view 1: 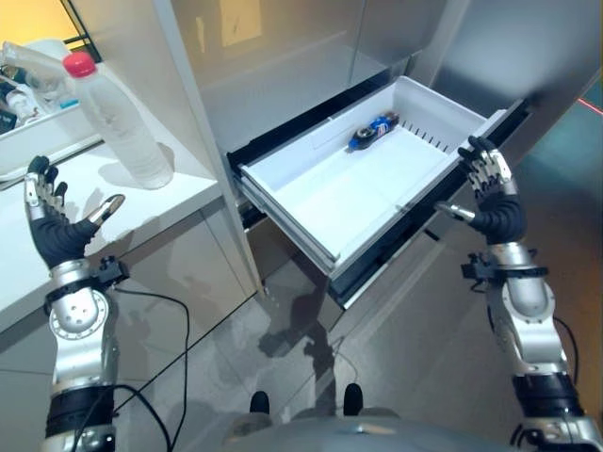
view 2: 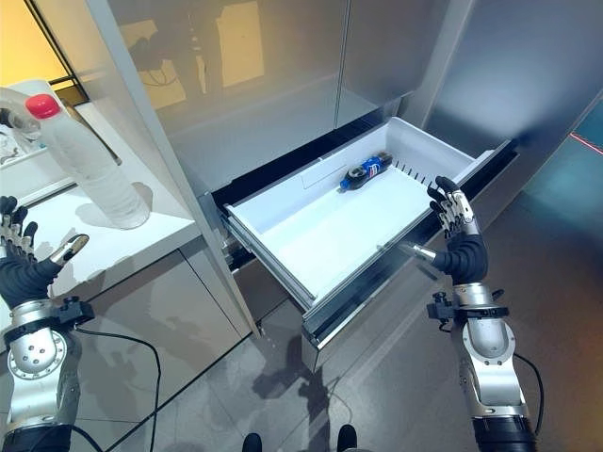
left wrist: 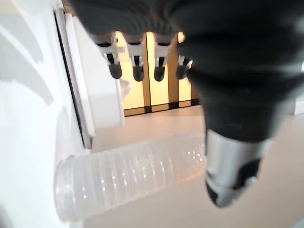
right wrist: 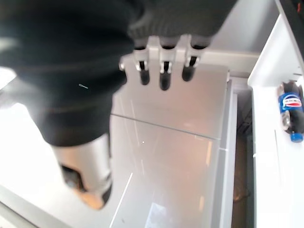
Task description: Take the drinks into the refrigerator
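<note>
A clear ribbed plastic bottle (view 1: pixel 122 122) with a red cap stands upright on the white counter (view 1: pixel 57 235) at the left. It also shows past my left hand as the clear bottle (left wrist: pixel 128 175). My left hand (view 1: pixel 57 226) hovers open over the counter, a little short of the bottle, holding nothing. A dark cola bottle (view 1: pixel 372 132) with a blue label lies on its side at the back of the pulled-out white refrigerator drawer (view 1: pixel 311 226). My right hand (view 1: pixel 490 193) is raised open beside the drawer's front right corner, apart from it.
Grey refrigerator doors (view 2: pixel 273 85) rise behind the drawer. A white bin with small items (view 1: pixel 24 89) sits at the far left of the counter. Grey tiled floor (view 1: pixel 377 348) lies below the drawer.
</note>
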Motion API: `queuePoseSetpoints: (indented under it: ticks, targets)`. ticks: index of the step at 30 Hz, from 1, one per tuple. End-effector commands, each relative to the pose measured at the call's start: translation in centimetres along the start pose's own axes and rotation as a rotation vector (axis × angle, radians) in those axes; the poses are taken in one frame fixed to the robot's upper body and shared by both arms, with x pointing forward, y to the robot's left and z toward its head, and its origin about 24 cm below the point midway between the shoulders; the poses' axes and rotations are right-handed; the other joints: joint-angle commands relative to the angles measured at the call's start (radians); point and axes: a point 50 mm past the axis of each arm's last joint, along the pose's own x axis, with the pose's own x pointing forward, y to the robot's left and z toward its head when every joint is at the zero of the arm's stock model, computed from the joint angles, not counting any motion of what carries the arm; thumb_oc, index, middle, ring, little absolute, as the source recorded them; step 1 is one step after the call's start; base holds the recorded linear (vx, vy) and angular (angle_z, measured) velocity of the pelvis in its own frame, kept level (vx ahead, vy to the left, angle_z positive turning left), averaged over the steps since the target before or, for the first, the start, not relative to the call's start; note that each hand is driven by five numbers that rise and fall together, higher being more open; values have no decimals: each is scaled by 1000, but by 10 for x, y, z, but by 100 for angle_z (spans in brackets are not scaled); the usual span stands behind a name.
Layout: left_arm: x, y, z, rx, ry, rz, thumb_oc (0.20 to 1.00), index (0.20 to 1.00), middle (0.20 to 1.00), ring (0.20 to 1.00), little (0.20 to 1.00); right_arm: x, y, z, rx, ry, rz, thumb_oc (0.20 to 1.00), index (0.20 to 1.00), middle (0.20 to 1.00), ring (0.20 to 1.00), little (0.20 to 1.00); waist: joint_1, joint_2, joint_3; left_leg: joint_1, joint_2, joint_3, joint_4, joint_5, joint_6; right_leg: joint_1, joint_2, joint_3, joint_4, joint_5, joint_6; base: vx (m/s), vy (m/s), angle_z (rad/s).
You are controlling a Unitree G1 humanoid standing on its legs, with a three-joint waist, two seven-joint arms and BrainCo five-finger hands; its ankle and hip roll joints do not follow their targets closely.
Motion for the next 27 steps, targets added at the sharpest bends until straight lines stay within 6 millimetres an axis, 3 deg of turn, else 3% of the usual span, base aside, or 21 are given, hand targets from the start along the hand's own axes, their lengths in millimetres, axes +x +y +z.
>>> queuePoseSetpoints:
  ticks: [1, 12, 22, 27]
  targets:
    - [19, 19, 13, 70, -78, 50, 1000, 1000, 1000, 1000, 1000, 9, -10, 21, -5, -114, -41, 1000, 1000, 1000, 1000, 1000, -12, -18, -24, 19, -85, -30, 125, -184, 105, 70, 21, -12, 75, -151, -5, 0, 3, -7]
    - [28, 15, 8, 62, -44, 51, 1000, 1000, 1000, 1000, 1000, 7, -14, 21, -12, -101, -50, 1000, 1000, 1000, 1000, 1000, -20, -23, -26, 26, -84, -32, 121, -187, 104, 76, 24, -10, 68, -152, -8, 1, 0, -1]
    - [67, 30, 4, 183, 41, 79, 1000, 1000, 1000, 1000, 1000, 7, -10, 19, 5, -79, -14, 1000, 1000, 1000, 1000, 1000, -43, -23, -31, 35, -75, -24, 111, -195, 101, 75, 34, -1, 69, -159, -5, 16, -2, 0]
    - [79, 25, 12, 257, 19, 10, 1000, 1000, 1000, 1000, 1000, 7, -12, 22, -6, -84, 0, 1000, 1000, 1000, 1000, 1000, -51, -24, -24, 34, -71, -23, 101, -189, 98, 66, 39, 0, 72, -162, -6, 8, -4, -1]
